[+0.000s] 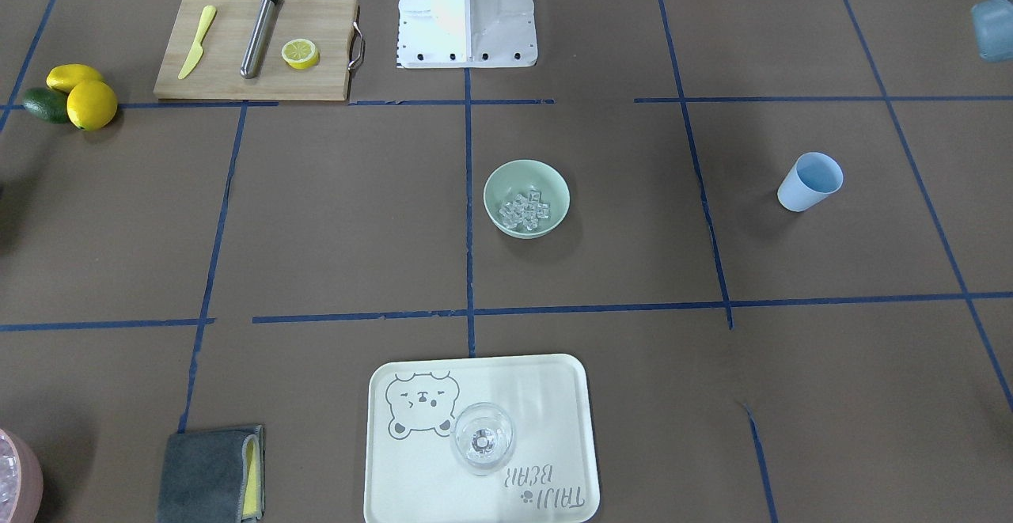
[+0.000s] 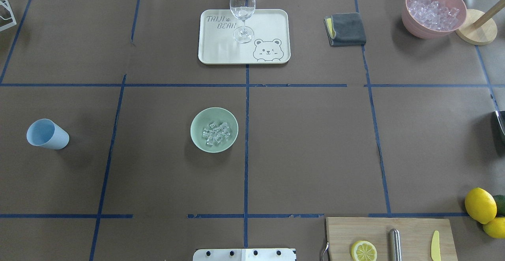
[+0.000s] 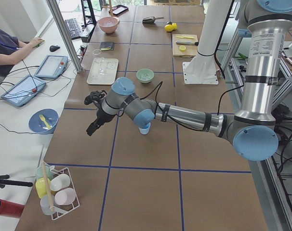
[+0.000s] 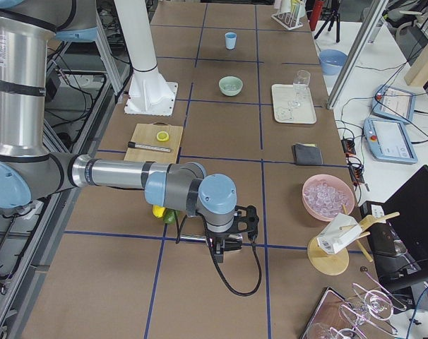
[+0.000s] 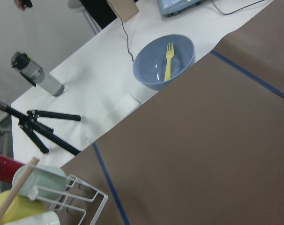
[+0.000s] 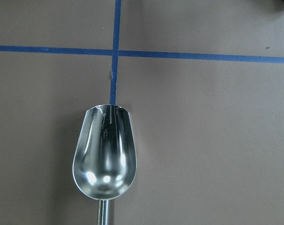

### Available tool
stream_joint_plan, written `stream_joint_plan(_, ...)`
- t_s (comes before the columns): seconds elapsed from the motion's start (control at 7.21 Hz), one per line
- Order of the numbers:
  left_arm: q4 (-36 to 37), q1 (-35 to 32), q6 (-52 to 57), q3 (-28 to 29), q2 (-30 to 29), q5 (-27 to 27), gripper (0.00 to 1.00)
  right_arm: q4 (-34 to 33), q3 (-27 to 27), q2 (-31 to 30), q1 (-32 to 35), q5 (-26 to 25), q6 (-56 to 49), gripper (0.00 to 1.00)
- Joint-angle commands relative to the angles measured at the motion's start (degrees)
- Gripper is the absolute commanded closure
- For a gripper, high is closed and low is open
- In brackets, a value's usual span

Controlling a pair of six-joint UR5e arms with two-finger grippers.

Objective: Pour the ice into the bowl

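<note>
On your far left, the left gripper hangs over bare table beyond the cup. It shows only in the left side view, so you cannot tell how wide its jaws stand. The cup stands upright and well apart from the bowl, which sits near the table's middle just left of the centre tape line. The ice lies heaped in the bowl's bottom, so I judge the pour done and only a tidy finish left. Lift each arm straight up before you swing it, and keep it well apart from the bowl. Farther right, the right gripper hovers near the table's right end. Only the right side view shows it, open and gripping nothing. The right wrist view adds what that side view cannot: the scoop is bare, with no cube in it, and its handle runs out of the bottom edge. The overhead and front views show the ice plainly but neither gripper.
</note>
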Motion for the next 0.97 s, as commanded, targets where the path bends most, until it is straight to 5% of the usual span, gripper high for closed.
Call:
stream_joint_plan(0.0,16.49,-1.67,2.38,2.92,-1.05,-4.41,0.0,0.01,0.15,-0.03,0.0,0.07,0.03,0.0)
stream_joint_plan(0.28,29.05,-9.55,7.49,7.49,-0.53,-18.41,0.0,-0.08,0.41,0.06,0.0,0.51,0.29,0.0)
stream_joint_plan(0.83,29.38,-12.48,7.32,1.79,5.37,-19.73,0.0,-0.08,6.98,0.32,-0.52,3.58,0.64,0.0)
